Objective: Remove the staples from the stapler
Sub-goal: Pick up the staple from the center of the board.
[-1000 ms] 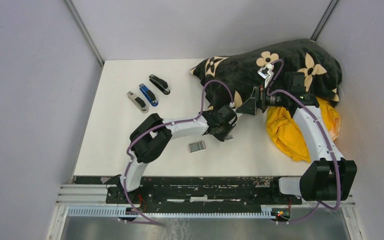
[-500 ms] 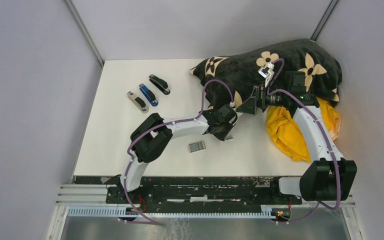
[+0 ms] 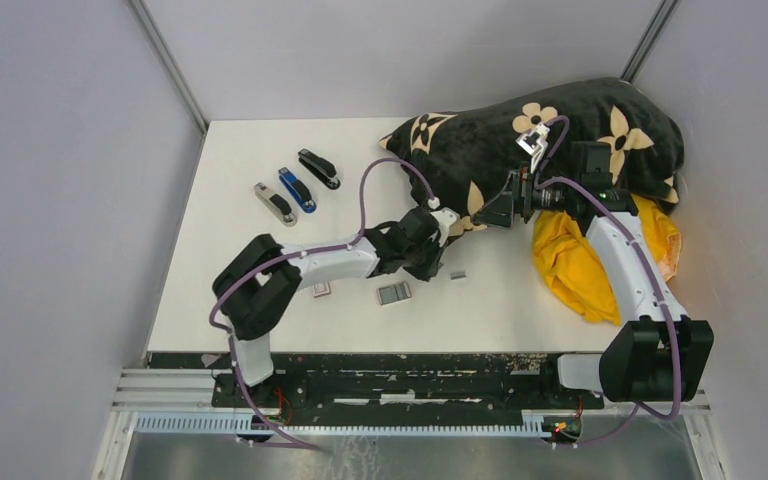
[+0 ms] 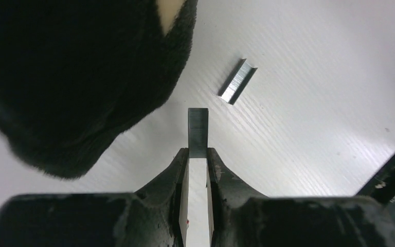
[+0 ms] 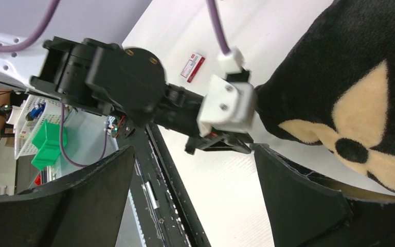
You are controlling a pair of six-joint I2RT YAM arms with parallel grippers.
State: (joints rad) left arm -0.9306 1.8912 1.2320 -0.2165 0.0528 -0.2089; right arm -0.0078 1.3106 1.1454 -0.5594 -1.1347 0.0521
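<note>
My left gripper (image 4: 197, 152) is shut on the end of a short grey strip of staples (image 4: 197, 131), held just above the white table beside the black blanket. Another loose staple strip (image 4: 237, 81) lies on the table just beyond it. From above, my left gripper (image 3: 434, 264) hovers near that loose strip (image 3: 457, 274), and a small cluster of staple strips (image 3: 394, 293) lies closer to me. Three staplers rest at the back left: silver (image 3: 276, 203), blue (image 3: 297, 189) and black (image 3: 319, 168). My right gripper (image 3: 487, 214) stands open and empty by the blanket's edge.
A black flowered blanket (image 3: 550, 140) and a yellow cloth (image 3: 570, 262) fill the back right. A small white-and-red box (image 3: 321, 289) lies beside the left forearm. The right wrist view looks past open fingers (image 5: 308, 200) at the left arm (image 5: 128, 87).
My left arm has pulled back to the left with a staple strip pinched in its gripper. That uncovered the white-and-red box. The right arm is unchanged.
</note>
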